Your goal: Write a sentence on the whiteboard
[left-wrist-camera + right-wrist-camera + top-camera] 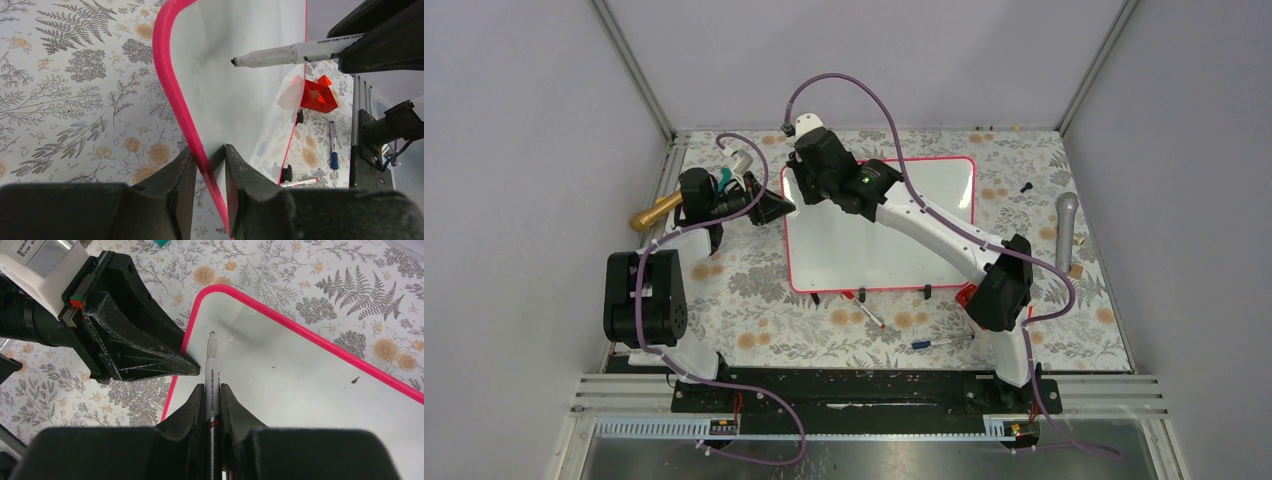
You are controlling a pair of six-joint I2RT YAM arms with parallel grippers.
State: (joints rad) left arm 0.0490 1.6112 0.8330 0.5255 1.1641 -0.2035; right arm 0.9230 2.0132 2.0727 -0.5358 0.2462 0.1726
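Pens lie on the flowered tablecloth (754, 300) on the near side of the whiteboard (844, 250): a blue-capped one (929, 343) and a white one with a red tip (871, 317). Whatever is printed on them is too small to read. A hollow, angular piece of red plastic (317, 95) sits just off the board's near right corner. Small black clips (861, 295) stick out from its near long edge.

The board is tipped up on its left side. It is a rounded-corner rectangle with a thin pink-red frame, and its glossy face is plain white with only faint grey smudges and reflections.

At the board's left edge, near the far corner, the left gripper (208, 150) pinches the frame between its rough black fingers (182, 175). Just inside that far left corner the right gripper (212, 387) is pressed together on a marker (212, 360). The marker has a slim white barrel with a red band and a line of fine black print that cannot be made out. Its dark tip points at the board surface close to the corner; whether it touches is unclear.

A shiny gold cylinder (656, 211) lies left of the board, and a grey cylinder with a rounded tip (1065, 228) lies to its right.
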